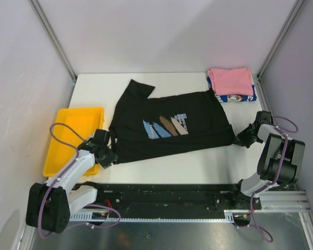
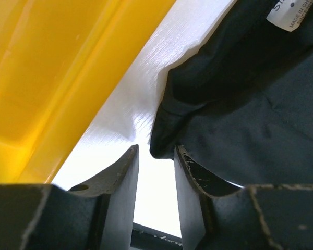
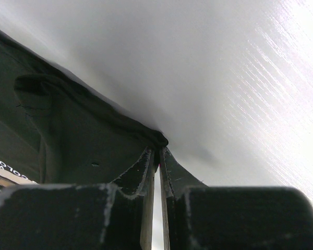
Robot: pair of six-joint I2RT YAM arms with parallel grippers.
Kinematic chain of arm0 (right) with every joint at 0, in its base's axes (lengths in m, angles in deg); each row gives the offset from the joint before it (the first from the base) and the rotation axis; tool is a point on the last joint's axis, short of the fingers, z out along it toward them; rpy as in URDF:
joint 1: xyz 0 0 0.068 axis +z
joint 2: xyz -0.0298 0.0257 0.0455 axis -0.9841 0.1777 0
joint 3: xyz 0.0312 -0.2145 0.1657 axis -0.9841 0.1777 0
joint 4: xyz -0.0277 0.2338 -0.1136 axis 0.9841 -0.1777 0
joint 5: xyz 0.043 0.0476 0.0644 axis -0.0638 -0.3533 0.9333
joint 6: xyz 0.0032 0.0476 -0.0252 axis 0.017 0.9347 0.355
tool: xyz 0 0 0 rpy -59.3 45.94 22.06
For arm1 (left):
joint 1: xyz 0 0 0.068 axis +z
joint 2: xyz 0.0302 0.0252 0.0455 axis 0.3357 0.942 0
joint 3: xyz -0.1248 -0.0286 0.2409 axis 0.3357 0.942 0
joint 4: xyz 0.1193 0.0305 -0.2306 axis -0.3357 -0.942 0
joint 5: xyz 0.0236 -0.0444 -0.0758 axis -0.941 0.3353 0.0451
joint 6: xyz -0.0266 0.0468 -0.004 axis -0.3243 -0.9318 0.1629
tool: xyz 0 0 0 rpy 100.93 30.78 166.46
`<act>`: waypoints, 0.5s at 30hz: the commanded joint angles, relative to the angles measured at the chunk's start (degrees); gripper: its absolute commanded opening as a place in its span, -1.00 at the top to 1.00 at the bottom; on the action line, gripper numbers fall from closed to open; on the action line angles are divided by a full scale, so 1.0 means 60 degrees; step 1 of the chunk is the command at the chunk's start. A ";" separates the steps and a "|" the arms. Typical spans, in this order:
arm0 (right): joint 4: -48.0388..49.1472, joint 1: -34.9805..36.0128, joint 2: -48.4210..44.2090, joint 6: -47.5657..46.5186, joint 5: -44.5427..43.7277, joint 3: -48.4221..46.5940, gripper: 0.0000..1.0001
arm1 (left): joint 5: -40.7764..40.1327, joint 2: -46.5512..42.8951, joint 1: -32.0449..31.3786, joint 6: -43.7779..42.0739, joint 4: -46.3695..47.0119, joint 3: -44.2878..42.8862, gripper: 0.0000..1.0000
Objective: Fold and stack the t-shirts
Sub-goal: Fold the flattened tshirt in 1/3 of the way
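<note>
My right tool (image 3: 157, 151) was clamped shut on the near right corner of the black t-shirt (image 1: 172, 125), I judged to keep that end taut. My left tool (image 2: 156, 151) stood with jaws apart and nothing between them, the near left corner just past its tips. The shirt lay print-up mid-desk (image 1: 198, 164), long axis left to right, sleeve end toward the yellow tray (image 1: 68, 140), hem toward the folded pink t-shirt (image 1: 230, 80).

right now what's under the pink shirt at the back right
A folded blue-and-white shirt lies under the pink shirt, showing only along the near edge and sides. The rest is covered, so whether anything else lies beneath cannot be seen.
</note>
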 commanded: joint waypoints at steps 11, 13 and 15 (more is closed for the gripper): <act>-0.0164 -0.0030 0.0336 -0.0207 -0.0526 -0.0028 0.83 | -0.0482 0.0762 0.0028 0.0343 0.0723 0.0111 0.34; -0.0205 -0.0030 0.0347 -0.0190 -0.0591 -0.0028 0.84 | -0.0627 0.0786 0.0024 0.0383 0.0721 0.0131 0.41; -0.0248 -0.0037 0.0353 -0.0197 -0.0665 -0.0028 0.87 | -0.0820 0.0748 0.0034 0.0404 0.0702 0.0117 0.55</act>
